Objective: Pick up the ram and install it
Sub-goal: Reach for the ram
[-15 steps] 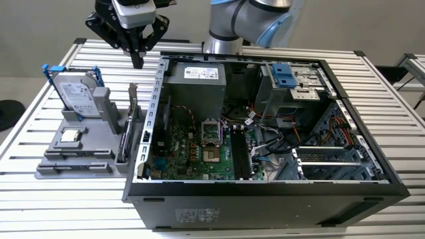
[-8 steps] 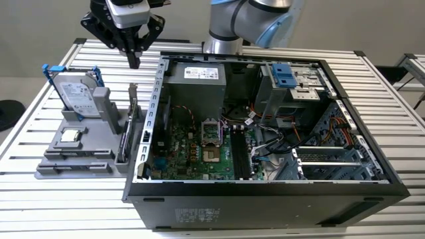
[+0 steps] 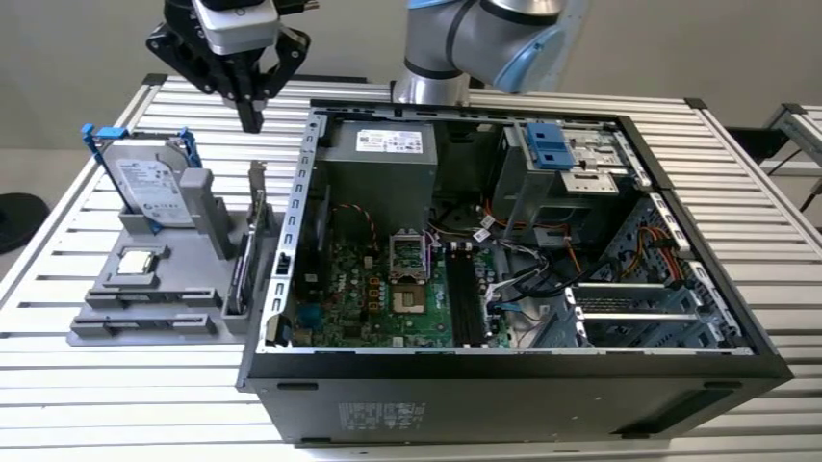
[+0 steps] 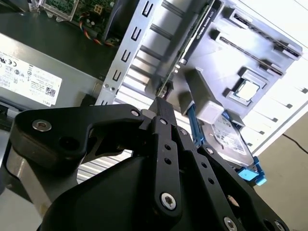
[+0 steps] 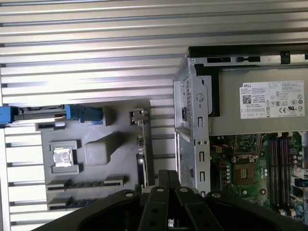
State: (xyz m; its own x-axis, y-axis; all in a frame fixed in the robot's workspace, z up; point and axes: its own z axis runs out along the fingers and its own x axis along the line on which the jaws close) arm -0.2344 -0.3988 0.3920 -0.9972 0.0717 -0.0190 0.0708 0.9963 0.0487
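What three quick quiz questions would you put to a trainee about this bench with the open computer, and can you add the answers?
1. True or false: the gripper carries a part between its fingers.
2. Which part stands in the grey holder with blue rails on its sides? A) hard drive B) keyboard C) monitor
3. In the exterior view, on which side of the open computer case does the holder sit?

Key:
1. False. The fingers are shut on nothing, above the table.
2. A.
3. The exterior view's left.
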